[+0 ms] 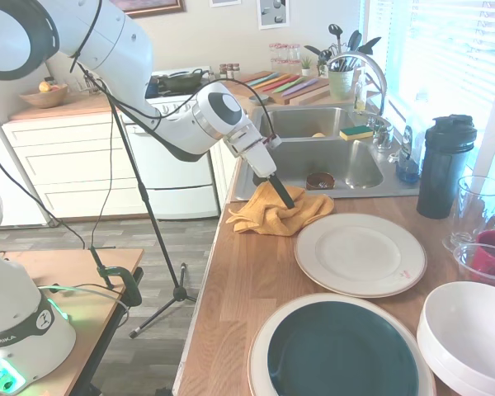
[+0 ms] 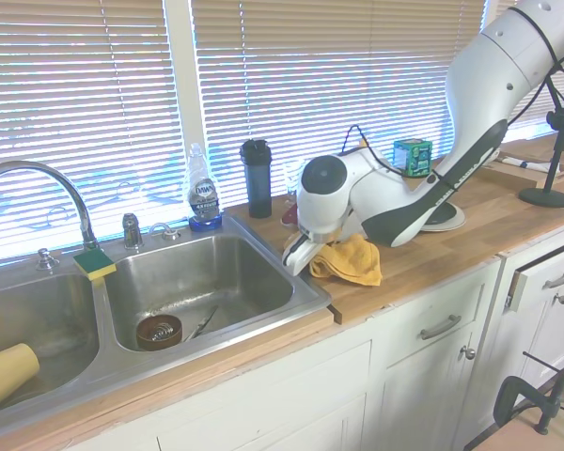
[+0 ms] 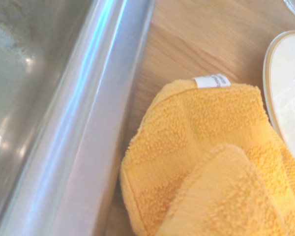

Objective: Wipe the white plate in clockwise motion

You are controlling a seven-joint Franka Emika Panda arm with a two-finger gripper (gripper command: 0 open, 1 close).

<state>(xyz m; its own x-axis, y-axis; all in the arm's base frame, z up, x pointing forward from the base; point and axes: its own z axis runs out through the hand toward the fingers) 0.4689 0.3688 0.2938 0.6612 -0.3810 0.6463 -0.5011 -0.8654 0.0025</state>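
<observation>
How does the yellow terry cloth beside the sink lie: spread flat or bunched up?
Bunched up. The yellow terry cloth sits in rumpled folds on the wooden counter, one fold overlapping another in the wrist view.

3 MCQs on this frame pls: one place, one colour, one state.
1. Where is the cloth?
A. on the counter by the sink
B. in the sink
C. on the teal plate

2. What colour is the cloth?
A. blue
B. yellow-orange
C. white

3. What is on the white plate?
A. the cloth
B. a sponge
C. nothing

Key: 1 A, it lies on the wood beside the sink rim. 2 B, plain in the wrist view. 3 C, the plate is bare and the gripper is down at the cloth, beside it.
</observation>
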